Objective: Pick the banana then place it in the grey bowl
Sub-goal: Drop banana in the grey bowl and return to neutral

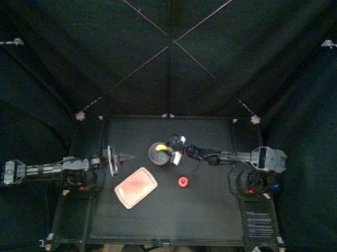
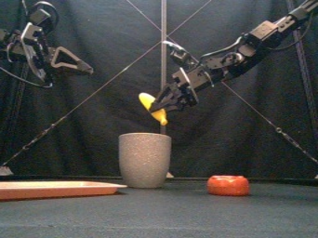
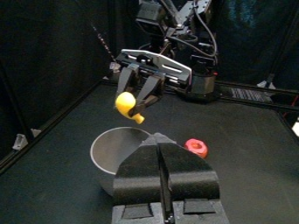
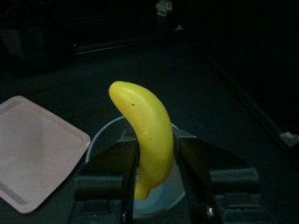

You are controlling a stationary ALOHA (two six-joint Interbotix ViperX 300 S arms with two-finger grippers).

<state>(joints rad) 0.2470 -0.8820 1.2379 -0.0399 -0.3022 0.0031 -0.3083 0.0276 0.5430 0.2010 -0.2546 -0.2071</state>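
The right gripper (image 4: 156, 166) has its two jaws closed on the lower part of the banana (image 4: 146, 131). The yellow fruit stands nearly upright between them, its upper end free. In the front view the banana (image 2: 152, 107) hangs over the grey bowl (image 2: 144, 160), its lower tip just above the open mouth and not inside. The right arm slants down to it from the upper right.

The grey bowl is a tall speckled cup standing upright on the black table (image 2: 187, 216), near the middle and a little toward the far side. Nothing lies between the banana and the bowl's mouth.

A small round red toy (image 2: 228, 185) sits on the table to the right of the bowl and nearer the front, apart from it. The flat pink tray (image 1: 136, 187) lies to the left and nearer the front, also clear of the bowl, with nothing visible on it.

The left gripper (image 3: 163, 150) is held up off the table at the left, well apart from the bowl and facing it. Its jaws are pressed together with only a thin seam between them, and they hold nothing.
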